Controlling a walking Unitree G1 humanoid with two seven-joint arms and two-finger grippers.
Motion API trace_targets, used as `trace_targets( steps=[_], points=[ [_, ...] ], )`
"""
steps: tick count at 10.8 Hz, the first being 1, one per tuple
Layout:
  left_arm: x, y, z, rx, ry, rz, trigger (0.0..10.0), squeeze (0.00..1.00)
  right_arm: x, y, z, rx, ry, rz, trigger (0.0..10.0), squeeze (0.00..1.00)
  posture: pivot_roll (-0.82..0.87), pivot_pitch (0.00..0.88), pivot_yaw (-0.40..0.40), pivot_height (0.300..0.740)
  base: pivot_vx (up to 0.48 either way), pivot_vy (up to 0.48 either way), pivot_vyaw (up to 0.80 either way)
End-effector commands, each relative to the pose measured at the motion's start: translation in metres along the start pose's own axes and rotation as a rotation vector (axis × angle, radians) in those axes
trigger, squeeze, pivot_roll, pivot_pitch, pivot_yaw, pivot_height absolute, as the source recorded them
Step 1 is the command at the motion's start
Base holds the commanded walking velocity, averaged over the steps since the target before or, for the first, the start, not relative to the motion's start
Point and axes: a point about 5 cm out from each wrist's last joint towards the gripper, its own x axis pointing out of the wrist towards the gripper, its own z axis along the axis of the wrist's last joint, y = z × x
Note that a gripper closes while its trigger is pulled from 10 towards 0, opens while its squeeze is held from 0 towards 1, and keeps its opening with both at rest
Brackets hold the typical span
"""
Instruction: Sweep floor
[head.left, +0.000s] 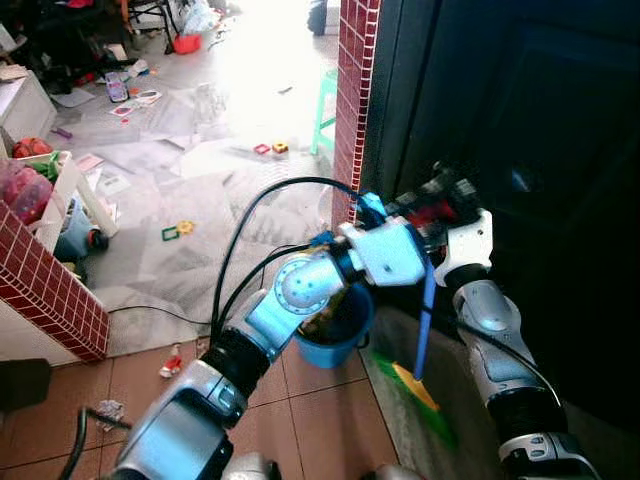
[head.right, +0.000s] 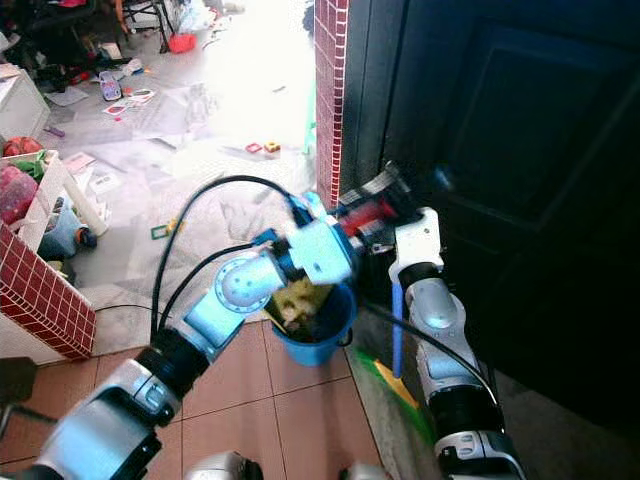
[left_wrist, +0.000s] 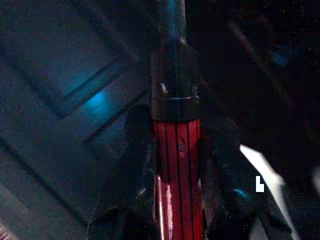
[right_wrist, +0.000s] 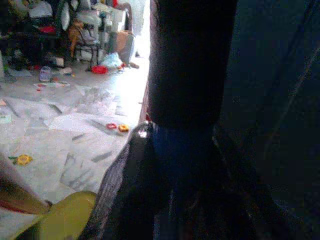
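Observation:
I hold a broom upright in front of a dark door (head.left: 540, 150). Its black grip runs into a blue shaft (head.left: 427, 320), ending in a green and yellow head (head.left: 415, 385) on the floor. My left gripper (head.left: 425, 212) reaches across from the left and is shut on a separate red grip (left_wrist: 176, 165), with its black fingers (left_wrist: 132, 190) on either side. My right gripper (head.left: 448, 192) comes up from the right and closes around the blue shaft (right_wrist: 180, 150) just beside the left one.
A blue bucket (head.left: 340, 325) stands on the tiles under my left forearm. A red brick pillar (head.left: 352, 100) edges the door, and a low brick wall (head.left: 50, 290) is at left. Toys (head.left: 178, 230), paper and a green stool (head.left: 325, 105) litter the grey floor beyond.

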Motion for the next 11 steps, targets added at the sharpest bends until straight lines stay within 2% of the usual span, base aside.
trace_targets(
  steps=[1, 2, 3, 5, 6, 7, 8, 9, 11],
  points=[
    [0.010, 0.001, 0.015, 0.086, -0.078, -0.093, 10.0, 0.00, 0.007, 0.003, 0.013, -0.006, -0.054, 0.014, 10.0, 0.00, -0.14, 0.000, 0.045, 0.740, 0.000, 0.000, 0.00],
    [0.012, 0.002, 0.015, 0.096, -0.071, -0.122, 10.0, 0.00, 0.007, 0.003, 0.013, -0.007, -0.055, 0.016, 10.0, 0.00, -0.14, 0.000, 0.044, 0.740, 0.000, 0.000, 0.00],
    [0.014, 0.010, 0.017, 0.086, -0.072, -0.097, 10.0, 0.00, 0.007, 0.002, 0.013, -0.008, -0.054, 0.017, 10.0, 0.00, -0.14, 0.000, 0.043, 0.740, 0.000, 0.000, 0.00],
    [0.016, 0.051, 0.018, 0.047, -0.051, 0.111, 10.0, 0.00, 0.007, 0.003, 0.012, -0.007, -0.055, 0.016, 10.0, 0.00, -0.14, 0.000, 0.046, 0.740, 0.000, 0.000, 0.00],
    [0.013, 0.064, 0.020, 0.030, -0.050, 0.202, 10.0, 0.00, 0.007, 0.003, 0.013, -0.006, -0.055, 0.015, 10.0, 0.00, -0.14, 0.000, 0.045, 0.740, 0.000, 0.000, 0.00],
    [0.003, 0.088, 0.023, 0.007, -0.057, 0.361, 10.0, 0.00, 0.006, 0.004, 0.012, -0.001, -0.053, 0.016, 10.0, 0.00, -0.13, 0.000, 0.041, 0.740, 0.000, 0.000, 0.00],
    [-0.018, 0.125, 0.030, 0.030, -0.058, 0.559, 10.0, 0.00, 0.004, 0.006, 0.009, 0.005, -0.044, 0.021, 10.0, 0.00, -0.12, 0.000, 0.040, 0.740, 0.000, 0.000, 0.00],
    [-0.025, 0.136, 0.032, 0.047, -0.055, 0.616, 10.0, 0.00, 0.005, 0.007, 0.009, 0.006, -0.043, 0.022, 10.0, 0.00, -0.12, 0.000, 0.040, 0.740, 0.000, 0.000, 0.00],
    [-0.055, 0.168, 0.036, 0.150, 0.007, 0.750, 10.0, 0.00, 0.006, 0.010, 0.010, 0.012, -0.046, 0.027, 10.0, 0.00, -0.11, 0.000, 0.041, 0.740, 0.000, 0.000, 0.00]
  ],
)
